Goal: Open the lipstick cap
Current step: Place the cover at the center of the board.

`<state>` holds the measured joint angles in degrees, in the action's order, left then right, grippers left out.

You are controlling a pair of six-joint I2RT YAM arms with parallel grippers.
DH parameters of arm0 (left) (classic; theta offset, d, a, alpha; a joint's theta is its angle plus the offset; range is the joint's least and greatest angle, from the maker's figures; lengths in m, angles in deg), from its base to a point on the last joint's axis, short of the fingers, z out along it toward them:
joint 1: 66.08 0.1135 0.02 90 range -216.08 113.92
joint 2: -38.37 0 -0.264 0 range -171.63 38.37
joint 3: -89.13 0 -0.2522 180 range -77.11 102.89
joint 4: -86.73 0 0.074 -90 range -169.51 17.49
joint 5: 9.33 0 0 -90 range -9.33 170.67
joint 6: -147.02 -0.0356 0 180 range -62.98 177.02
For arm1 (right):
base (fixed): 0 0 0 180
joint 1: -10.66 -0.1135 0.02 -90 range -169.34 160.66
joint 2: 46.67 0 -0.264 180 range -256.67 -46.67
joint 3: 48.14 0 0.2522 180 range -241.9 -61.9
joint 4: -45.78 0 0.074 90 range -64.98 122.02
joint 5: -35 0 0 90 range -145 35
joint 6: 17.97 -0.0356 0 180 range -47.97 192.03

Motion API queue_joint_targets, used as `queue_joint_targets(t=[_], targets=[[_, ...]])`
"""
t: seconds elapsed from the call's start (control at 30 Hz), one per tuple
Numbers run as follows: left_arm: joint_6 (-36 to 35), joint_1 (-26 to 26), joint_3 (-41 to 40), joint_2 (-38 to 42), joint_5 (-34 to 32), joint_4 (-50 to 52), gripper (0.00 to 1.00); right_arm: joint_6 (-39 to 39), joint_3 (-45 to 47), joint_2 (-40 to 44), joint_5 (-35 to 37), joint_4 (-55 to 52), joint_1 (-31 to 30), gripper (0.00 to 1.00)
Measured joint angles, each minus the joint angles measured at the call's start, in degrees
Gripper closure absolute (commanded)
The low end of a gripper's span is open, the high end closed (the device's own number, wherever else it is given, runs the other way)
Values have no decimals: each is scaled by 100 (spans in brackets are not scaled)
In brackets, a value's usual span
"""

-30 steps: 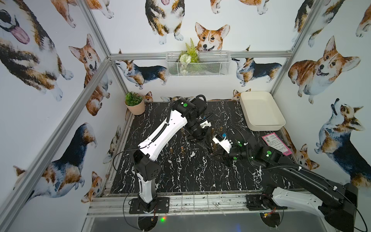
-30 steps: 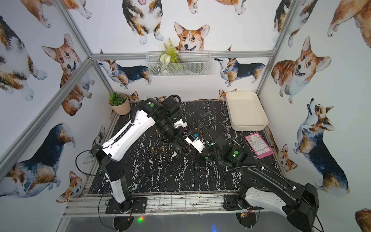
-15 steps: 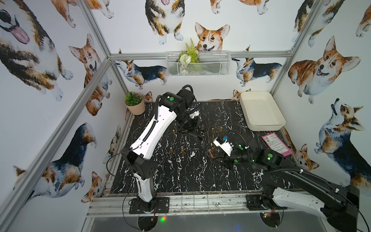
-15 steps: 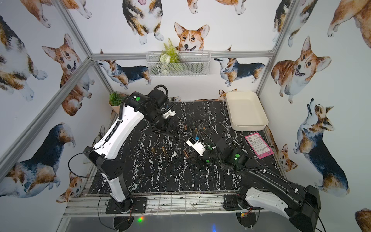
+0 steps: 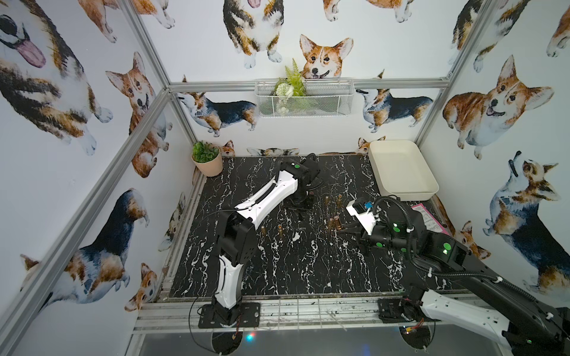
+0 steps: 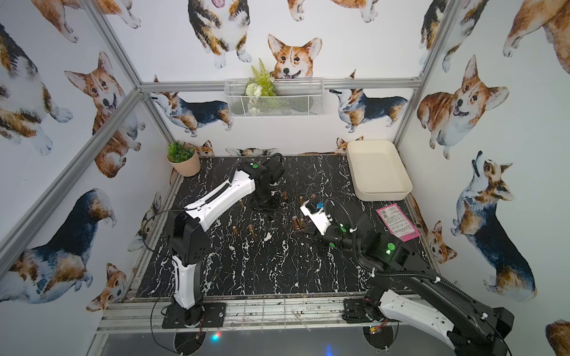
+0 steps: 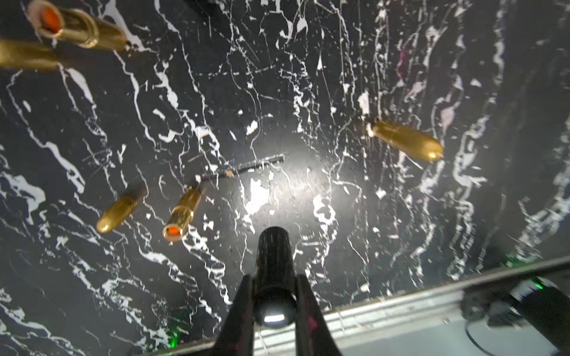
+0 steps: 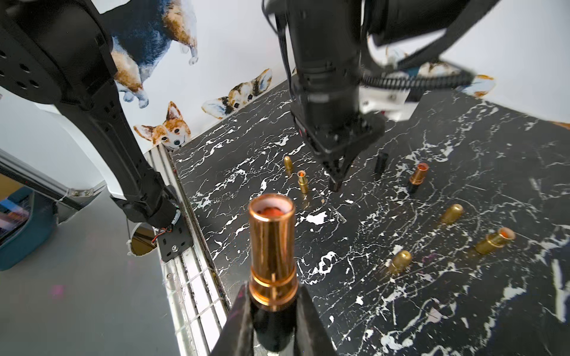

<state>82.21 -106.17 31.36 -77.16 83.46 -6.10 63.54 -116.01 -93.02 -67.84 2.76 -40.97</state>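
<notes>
Between the closed left fingers (image 7: 239,311) sits the black cap (image 7: 273,262); the right fingers (image 8: 308,323) clamp the uncapped lipstick (image 8: 271,243).

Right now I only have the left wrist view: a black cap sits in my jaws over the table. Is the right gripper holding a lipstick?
Observer: Yes. In the right wrist view, the right gripper is shut on a lipstick. It has no cap on, and something reddish shows at its open end.
Operator: How high am I?
Observer: The left gripper points down, low over the table. I cannot tell whether the black cap touches it.
Operator: Anywhere to put it down?
Observer: Perhaps the cream tray. It sits at the table's far corner on the right arm's side and shows in both top views.
</notes>
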Motion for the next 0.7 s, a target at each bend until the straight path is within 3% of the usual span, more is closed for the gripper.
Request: queue_joint_targets(t=[0.37, 0.7], targets=[[-2, -120, -1008, -669, -680, -1633, 95, 98, -317, 15, 520, -503, 0, 95], [96, -15, -1499, -522, -887, -2573, 93, 98, -245, -46, 535, -540, 0, 95]])
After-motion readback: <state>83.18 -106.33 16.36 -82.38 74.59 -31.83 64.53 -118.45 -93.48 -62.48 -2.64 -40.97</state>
